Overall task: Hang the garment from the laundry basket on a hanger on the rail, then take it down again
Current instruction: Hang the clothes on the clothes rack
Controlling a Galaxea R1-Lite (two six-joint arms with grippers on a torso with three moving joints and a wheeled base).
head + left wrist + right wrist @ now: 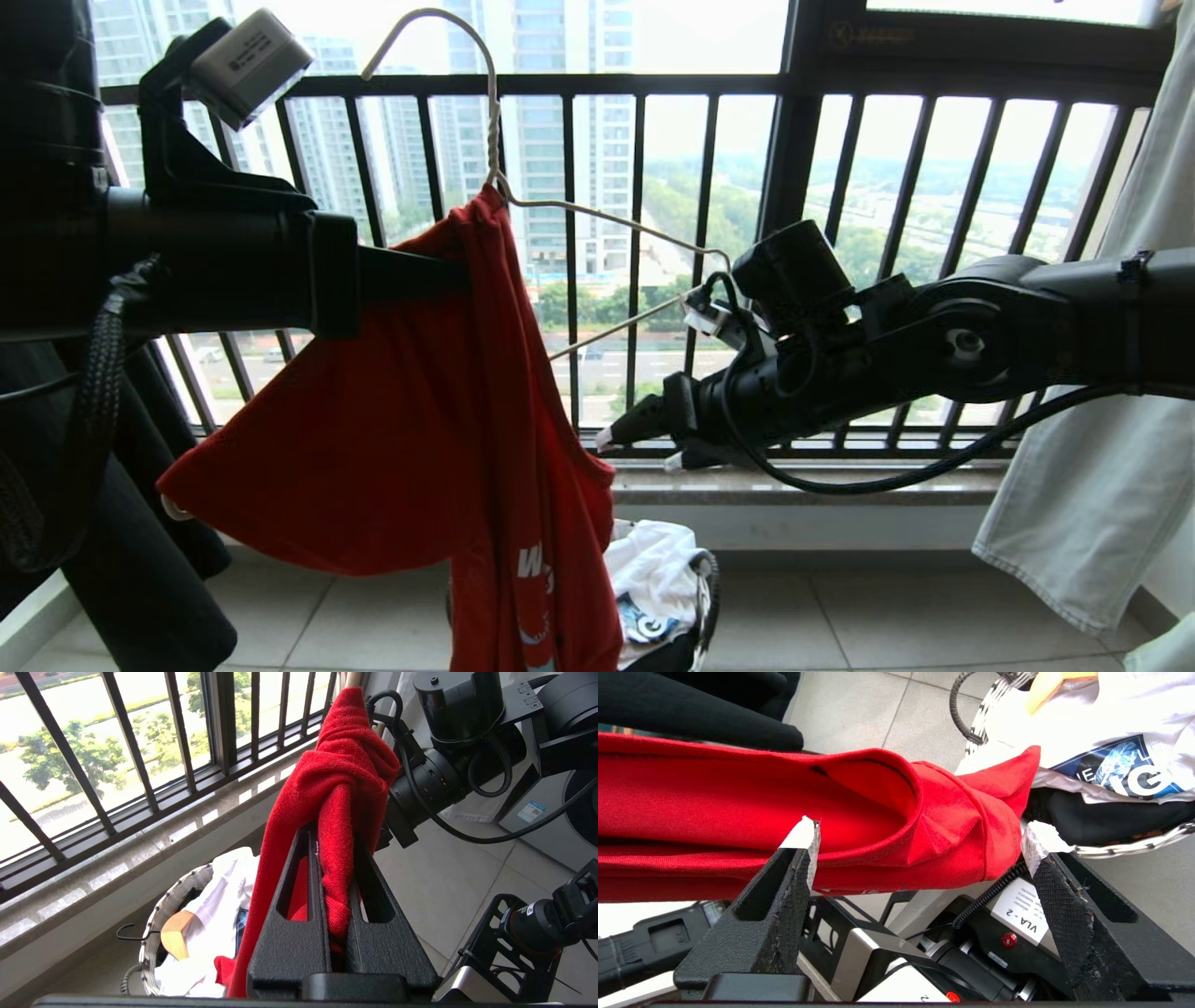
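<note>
The red garment point(411, 439) hangs over the left shoulder of the cream wire hanger point(611, 219). The hanger's hook rises against the sky and its right shoulder is bare. My left gripper point(457, 273) is shut on a fold of the garment point(334, 812) just below the hanger's neck, with the cloth pinched between its black fingers point(289, 933). My right gripper point(637, 450) is open below the hanger's bare end and touches nothing. From its wrist, the garment point(738, 802) lies just beyond its taped fingertips point(803, 835). The laundry basket point(707, 597) stands on the floor beneath. The rail is out of view.
The black balcony railing point(653, 84) and a stone sill point(794, 485) run behind. A pale garment point(1102, 420) hangs at the right and a black one point(140, 560) at the left. The basket point(159, 914) holds a white printed shirt point(1111, 760) and a wooden hanger point(175, 933).
</note>
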